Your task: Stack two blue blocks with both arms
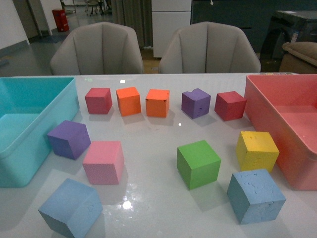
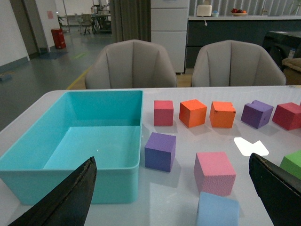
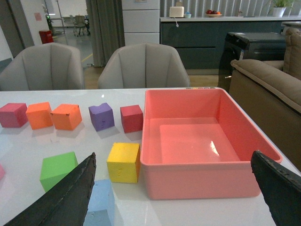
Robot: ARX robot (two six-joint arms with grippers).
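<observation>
Two blue blocks lie closest to the front camera on the white tabletop [image 1: 148, 131]. Taking the green cube [image 1: 198, 163] as landmark, the left blue block [image 1: 71, 208] sits well apart from it on its left and closer to the robot, and the right blue block [image 1: 256, 195] sits near it on its right, also closer to the robot. Both are cubes, so neither has a long axis, and each stands turned, with an edge toward the camera. No arm shows in this view. I judge that each arm has its own block on its own side, so one block must be carried across the green cube's front to the other.

From the left wrist, the left hand [image 2: 171, 160] is released: its two black fingers [image 2: 66, 197] stand wide apart and hold nothing. The left blue block [image 2: 217, 211] lies between them, ahead and low, away from the green cube [image 2: 294, 165].

From the right wrist, the right hand [image 3: 173, 155] is likewise released and empty. The right blue block [image 3: 100, 202] lies just beside one finger [image 3: 70, 197], partly hidden by it, on the side of the green cube [image 3: 57, 169] that faces the wrist.

No brand, label or writing can be read on the blocks.
</observation>
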